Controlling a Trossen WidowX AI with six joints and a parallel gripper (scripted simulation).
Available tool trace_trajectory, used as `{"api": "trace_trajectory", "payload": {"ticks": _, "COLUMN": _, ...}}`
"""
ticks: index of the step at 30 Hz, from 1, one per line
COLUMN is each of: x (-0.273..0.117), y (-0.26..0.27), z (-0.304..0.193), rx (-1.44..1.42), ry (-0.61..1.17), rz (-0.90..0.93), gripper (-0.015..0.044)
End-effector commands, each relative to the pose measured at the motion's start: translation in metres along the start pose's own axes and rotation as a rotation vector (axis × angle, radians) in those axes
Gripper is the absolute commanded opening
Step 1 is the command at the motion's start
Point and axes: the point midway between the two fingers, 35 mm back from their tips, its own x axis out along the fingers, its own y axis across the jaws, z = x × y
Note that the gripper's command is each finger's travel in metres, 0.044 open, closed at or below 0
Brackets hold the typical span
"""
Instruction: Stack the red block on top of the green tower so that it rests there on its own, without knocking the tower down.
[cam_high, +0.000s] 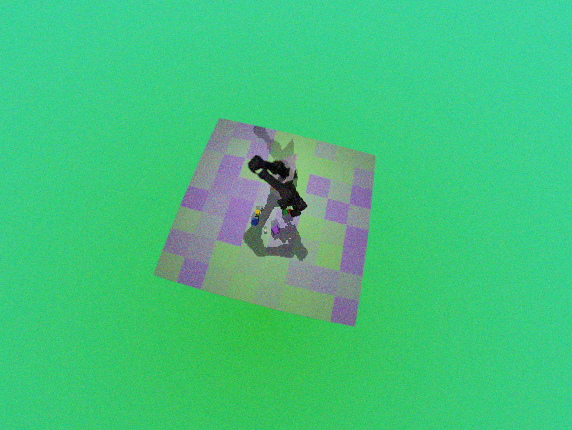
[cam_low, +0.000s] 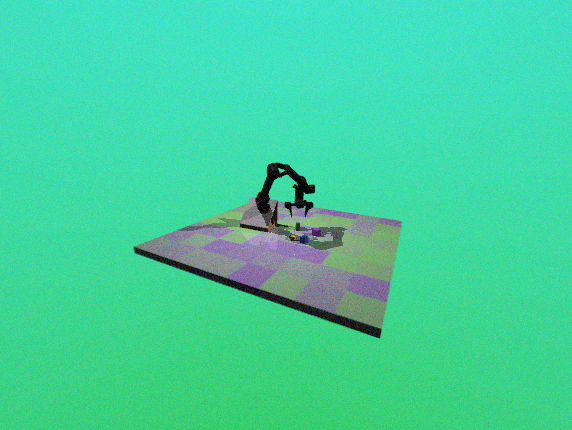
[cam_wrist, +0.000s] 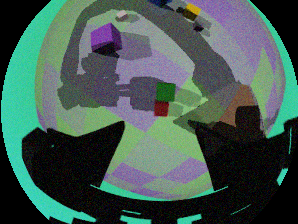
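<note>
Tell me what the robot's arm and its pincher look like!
The arm is black all over, built from chunky links joined one after another like a bent crane. At its tip sits a black gripper with two pointed fingers. In the wrist view they look like two dark wedges. No cables or markings can be made out.

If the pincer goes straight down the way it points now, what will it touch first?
Probably the green tower with the red block right beside it: both lie just ahead of the open, empty pincer. Which comes first is unclear.

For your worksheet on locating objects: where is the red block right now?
In the wrist view the red block sits near centre, against the green tower, below the open gripper.
</note>
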Motion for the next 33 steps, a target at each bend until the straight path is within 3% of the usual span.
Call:
{"api": "trace_trajectory", "payload": {"ticks": 1, "x": 0.0, "y": -0.004, "z": 0.0, "rx": 0.008, "ry": -0.019, "rz": -0.008, "gripper": 0.044}}
{"api": "trace_trajectory", "payload": {"ticks": 10, "x": 0.04, "y": -0.004, "z": 0.001, "rx": 0.009, "ry": -0.021, "rz": -0.008, "gripper": 0.044}}
{"api": "trace_trajectory", "payload": {"ticks": 33, "x": 0.068, "y": -0.004, "z": 0.001, "rx": 0.009, "ry": -0.022, "rz": -0.009, "gripper": 0.044}}
